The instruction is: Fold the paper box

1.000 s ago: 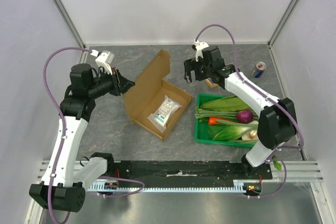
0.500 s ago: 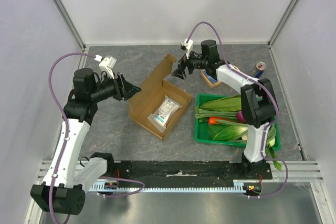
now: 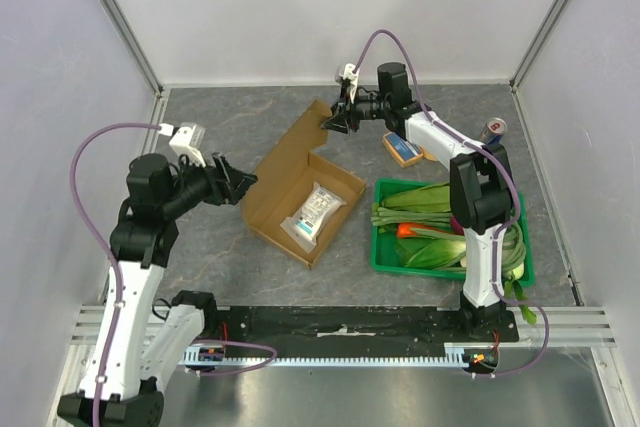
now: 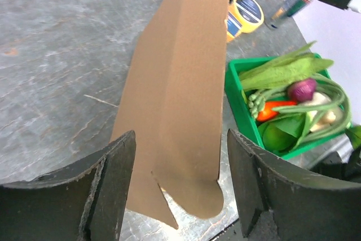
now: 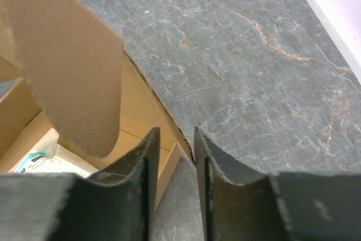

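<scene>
Brown cardboard up first: seeing the paper box (image 3: 285, 157) sitting open mid-desk, lid leaning up on its far-left side, white packet (image 3: 313, 212) lying inside. Finding the right gripper (image 3: 328, 122) at the lid's far corner, jaws standing narrow around the edge, though cannot tell whether pinching. Spotting the left gripper (image 3: 240, 187) just beside the near-left corner, jaws gaping wide, holding nothing. Noting the green crate (image 3: 400, 267) sitting to the right.

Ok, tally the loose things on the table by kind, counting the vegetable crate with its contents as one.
paper box: 1
packet: 1
green crate: 1
can: 1
blue-and-yellow items: 2
Total: 6
</scene>
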Controlling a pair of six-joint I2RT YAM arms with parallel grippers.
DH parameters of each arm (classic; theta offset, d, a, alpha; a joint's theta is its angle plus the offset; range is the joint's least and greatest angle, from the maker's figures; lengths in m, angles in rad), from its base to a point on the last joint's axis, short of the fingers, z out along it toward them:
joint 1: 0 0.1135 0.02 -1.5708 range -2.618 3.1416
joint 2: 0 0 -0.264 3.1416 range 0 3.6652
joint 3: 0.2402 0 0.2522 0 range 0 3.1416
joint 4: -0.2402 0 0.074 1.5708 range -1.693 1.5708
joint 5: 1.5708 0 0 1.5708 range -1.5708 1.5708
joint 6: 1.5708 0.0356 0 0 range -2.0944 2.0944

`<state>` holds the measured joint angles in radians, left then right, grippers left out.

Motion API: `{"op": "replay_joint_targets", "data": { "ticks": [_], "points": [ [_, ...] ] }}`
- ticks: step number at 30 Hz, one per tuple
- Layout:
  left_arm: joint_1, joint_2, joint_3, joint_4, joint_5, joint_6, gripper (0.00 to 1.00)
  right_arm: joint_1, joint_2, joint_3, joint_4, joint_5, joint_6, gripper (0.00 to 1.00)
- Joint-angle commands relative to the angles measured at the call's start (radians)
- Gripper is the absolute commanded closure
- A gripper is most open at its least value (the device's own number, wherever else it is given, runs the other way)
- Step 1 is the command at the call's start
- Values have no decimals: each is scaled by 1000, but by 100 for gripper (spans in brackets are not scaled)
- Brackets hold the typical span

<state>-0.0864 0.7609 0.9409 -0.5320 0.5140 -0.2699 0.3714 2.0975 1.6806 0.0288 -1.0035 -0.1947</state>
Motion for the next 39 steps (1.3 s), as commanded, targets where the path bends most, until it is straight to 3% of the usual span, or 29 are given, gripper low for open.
{"op": "replay_joint_targets", "data": {
  "ticks": [1,7,8,12,15,20,23,27,29,32,39],
  "points": [
    [1,-70,-21,-69,-166,-67,28,6,10,1,59,-95,55,67],
    [1,-230,-135,-135,-279,-215,33,6,-47,-91,226,-5,164,86],
    [1,-248,-152,-135,-290,-224,33,8,-62,-102,240,11,193,100],
    [1,-302,-172,-134,-266,-227,34,6,-93,-137,266,74,236,100],
    [1,-284,-165,-117,-325,-174,27,6,-123,-182,282,97,242,100],
    [1,-125,-105,-74,-494,-98,36,6,-157,-200,263,149,215,100],
    [1,-19,-59,-60,-590,-84,36,4,-169,-196,229,177,178,100],
    [4,59,-51,44,-589,-36,16,3,-169,-168,163,189,130,100],
    [8,118,-16,63,-548,7,14,-2,-165,-159,152,192,124,100],
    [17,245,24,78,-487,49,17,-8,-159,-145,125,186,109,100],
    [20,362,74,133,-558,116,32,-26,-175,-153,112,197,97,100]
  ]
}}
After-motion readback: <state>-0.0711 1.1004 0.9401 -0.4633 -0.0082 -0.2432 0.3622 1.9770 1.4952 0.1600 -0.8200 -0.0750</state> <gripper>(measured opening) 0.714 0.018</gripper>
